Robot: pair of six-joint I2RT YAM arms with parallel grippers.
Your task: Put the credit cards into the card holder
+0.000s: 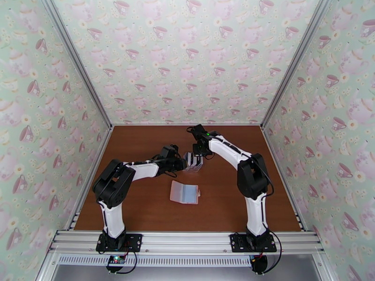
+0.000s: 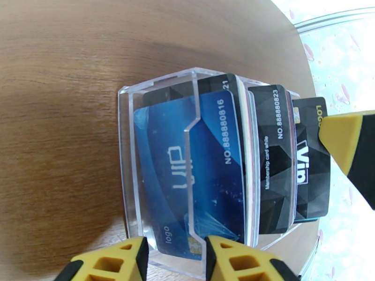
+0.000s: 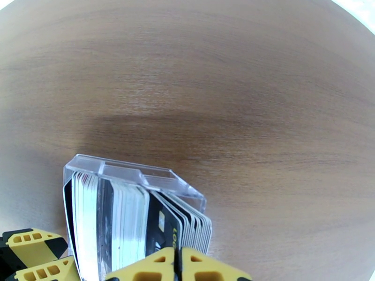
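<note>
Several credit cards stand in a clear slotted rack (image 1: 193, 163) (image 2: 159, 90) (image 3: 136, 174) at mid table: a blue card (image 2: 187, 169) in front, black cards (image 2: 276, 155) behind, and white ones (image 3: 126, 216). My left gripper (image 2: 176, 251) (image 1: 182, 163) comes in from the left, its yellow fingers (image 2: 110, 261) parted at the rack's near side. From above, my right gripper (image 3: 176, 264) (image 1: 200, 154) is shut on the top edge of a black card (image 3: 165, 230) that stands in the rack. The pink card holder (image 1: 185, 192) lies open and flat, nearer the arms, with neither gripper touching it.
The brown table (image 1: 140, 207) is walled by patterned panels on three sides. Bare wood lies in front of the card holder and to both sides. The right gripper's finger (image 2: 349, 146) shows at the right edge of the left wrist view, beside the rearmost black card.
</note>
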